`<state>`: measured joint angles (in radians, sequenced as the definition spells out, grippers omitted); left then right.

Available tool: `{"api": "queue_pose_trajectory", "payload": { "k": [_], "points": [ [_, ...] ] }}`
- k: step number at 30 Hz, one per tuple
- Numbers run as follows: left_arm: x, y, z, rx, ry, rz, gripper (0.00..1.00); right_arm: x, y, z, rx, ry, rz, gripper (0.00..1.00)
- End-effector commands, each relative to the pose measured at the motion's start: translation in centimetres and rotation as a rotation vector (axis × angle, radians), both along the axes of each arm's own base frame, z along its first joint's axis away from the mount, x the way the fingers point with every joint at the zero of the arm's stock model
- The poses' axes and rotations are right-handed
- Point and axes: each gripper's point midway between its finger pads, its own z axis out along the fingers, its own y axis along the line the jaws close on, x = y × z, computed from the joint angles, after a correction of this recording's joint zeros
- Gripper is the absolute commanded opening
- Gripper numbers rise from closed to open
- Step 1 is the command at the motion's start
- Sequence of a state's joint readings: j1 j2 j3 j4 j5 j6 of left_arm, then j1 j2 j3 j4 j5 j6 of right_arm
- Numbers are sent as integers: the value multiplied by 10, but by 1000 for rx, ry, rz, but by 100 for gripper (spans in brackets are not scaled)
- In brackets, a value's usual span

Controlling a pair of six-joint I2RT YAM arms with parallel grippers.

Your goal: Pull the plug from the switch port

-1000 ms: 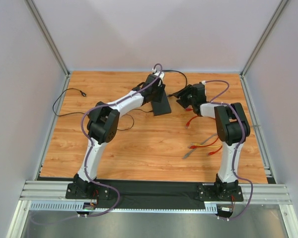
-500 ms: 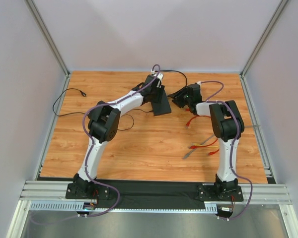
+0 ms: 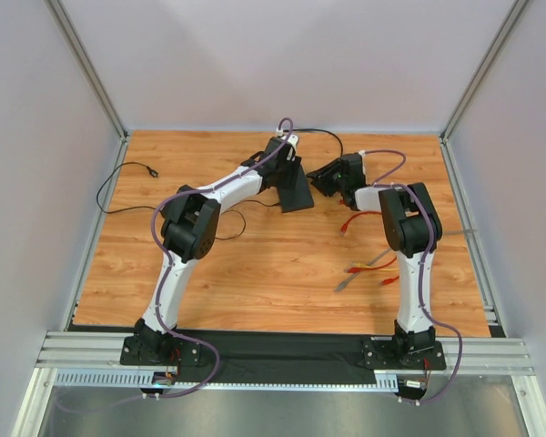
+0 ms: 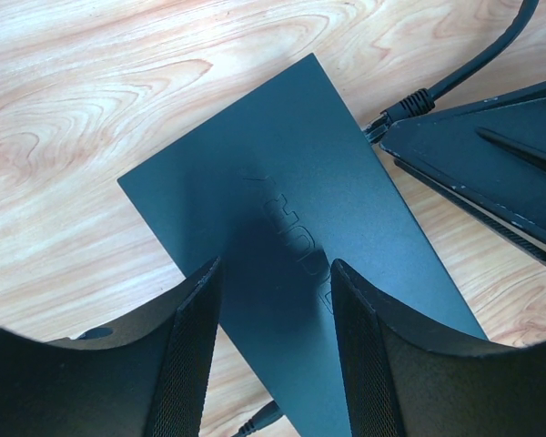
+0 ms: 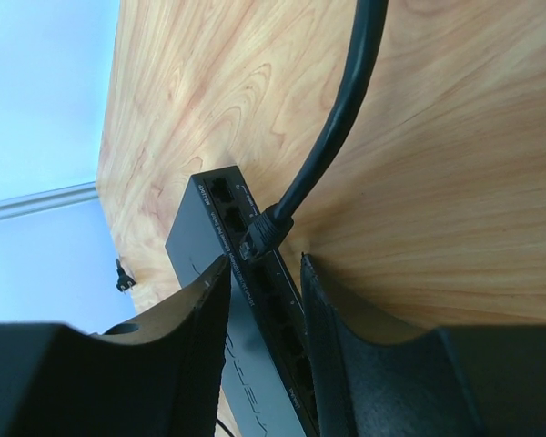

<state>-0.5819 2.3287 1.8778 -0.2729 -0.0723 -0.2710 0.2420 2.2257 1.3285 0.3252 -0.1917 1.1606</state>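
The switch point(image 4: 282, 228) lies flat at the far middle of the table point(image 3: 255, 273), its socket row turned toward the right arm; the plug point(image 5: 259, 238) sits seated in 1 of those sockets, with 2 empty sockets showing beyond it, and its black cable point(image 5: 346, 118) runs away across the wood. The right gripper point(image 5: 262, 266) is lined up on the plug with its jaws a narrow way apart and nothing clamped; the plug lies just ahead of the tips, and we cannot tell whether either pad touches it. The left gripper point(image 4: 275, 266) hangs over the switch's top face with its jaws about half open and gripping nothing; whether its fingers press on the lid we cannot tell. A loose bundle of red and grey cables point(image 3: 373, 269) lies well apart, nearer the right arm's base. We judge the grasp not yet made, so several things could go wrong; if the jaws shut on the cable or the boot and miss the latch tab, the plug would stay locked and a pull would drag the light box along; if the left fingers give too little hold, the switch could slide or tip; a tip set too low could pinch the switch's edge.
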Motion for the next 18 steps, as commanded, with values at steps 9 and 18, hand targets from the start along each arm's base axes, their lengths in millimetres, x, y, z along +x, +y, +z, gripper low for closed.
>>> {"api": "queue_pose_trajectory", "payload": {
  "k": [9, 18],
  "points": [
    [4, -5, 4, -18, 0, -5, 59, 4, -1, -22, 18, 71, -79, 35],
    [4, -5, 5, -19, -1, -5, 58, 3, 3, -38, 44, 136, -102, 26]
  ]
}}
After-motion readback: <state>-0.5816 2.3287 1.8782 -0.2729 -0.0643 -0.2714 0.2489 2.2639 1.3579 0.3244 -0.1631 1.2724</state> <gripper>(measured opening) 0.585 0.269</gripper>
